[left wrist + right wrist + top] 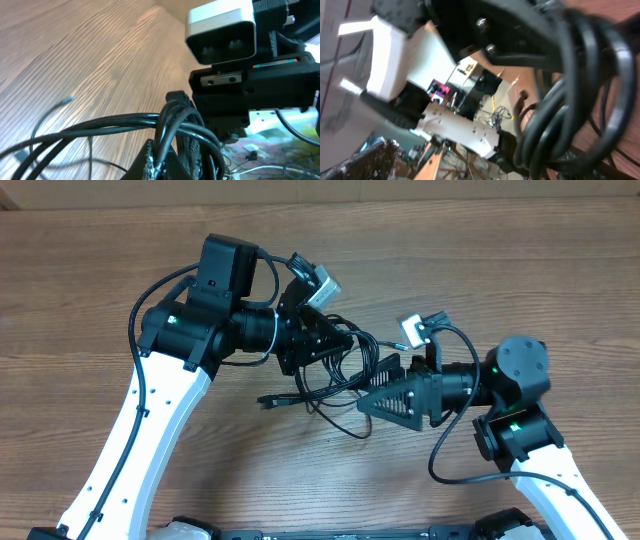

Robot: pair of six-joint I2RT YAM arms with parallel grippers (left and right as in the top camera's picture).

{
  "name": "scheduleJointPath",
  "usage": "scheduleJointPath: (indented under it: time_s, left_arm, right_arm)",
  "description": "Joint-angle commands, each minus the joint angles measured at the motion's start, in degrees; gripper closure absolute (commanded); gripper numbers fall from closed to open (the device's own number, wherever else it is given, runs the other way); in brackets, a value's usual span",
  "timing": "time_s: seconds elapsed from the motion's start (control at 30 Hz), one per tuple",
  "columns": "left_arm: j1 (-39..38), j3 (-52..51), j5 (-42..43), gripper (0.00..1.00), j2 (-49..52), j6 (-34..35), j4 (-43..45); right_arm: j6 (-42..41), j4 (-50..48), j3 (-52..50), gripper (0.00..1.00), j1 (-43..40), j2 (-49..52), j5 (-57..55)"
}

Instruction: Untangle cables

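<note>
Pinching the cables (330, 385) tight in the shut left hand (335, 345), seemingly to anchor the bunch, with loose loops hanging in the air between the arms. Holding the right hand (375, 385) spread wide beside those loops, gripping nothing, likely ready to pull a strand.

From above, the cables (330, 385) bunch so tightly that which cord crosses over which cannot be told; the tips of the left gripper (322, 348) are buried in that bunch; the left arm (150, 410) and the right arm (530, 450) both run off the bottom edge; in the left wrist view the cables leave by the left and bottom edges, the fingers are mostly cut off below, and the clutter (260, 150) at lower right is a blur; in the right wrist view the cables sit too close and smeared to count, and the right gripper (380, 385) hides its own fingers there.
</note>
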State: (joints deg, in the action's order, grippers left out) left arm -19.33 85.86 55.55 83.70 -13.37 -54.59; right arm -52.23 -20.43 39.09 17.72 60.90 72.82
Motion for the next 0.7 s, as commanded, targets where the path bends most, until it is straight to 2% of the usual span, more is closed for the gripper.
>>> scheduleJointPath:
  time_s: [0.0,0.23,0.47,0.67]
  left_arm:
    - [0.57,0.59,-6.14,0.96,-0.46,5.03,-2.29]
    - [0.57,0.59,-14.08,0.96,-0.46,5.84,-7.15]
    - [0.55,0.59,-22.25,0.96,-0.46,13.49,-8.09]
    - [-0.96,0.59,-22.53,0.96,-0.46,13.4,-7.93]
  right_arm:
    - [1.79,2.08,0.5,0.0,0.22,0.7,-5.79]
    - [3.54,4.15,0.5,0.0,0.22,0.74,-14.23]
    - [9.09,8.76,0.5,0.0,0.28,0.74,-19.21]
    - [9.31,7.65,0.5,0.0,0.31,0.74,-18.23]
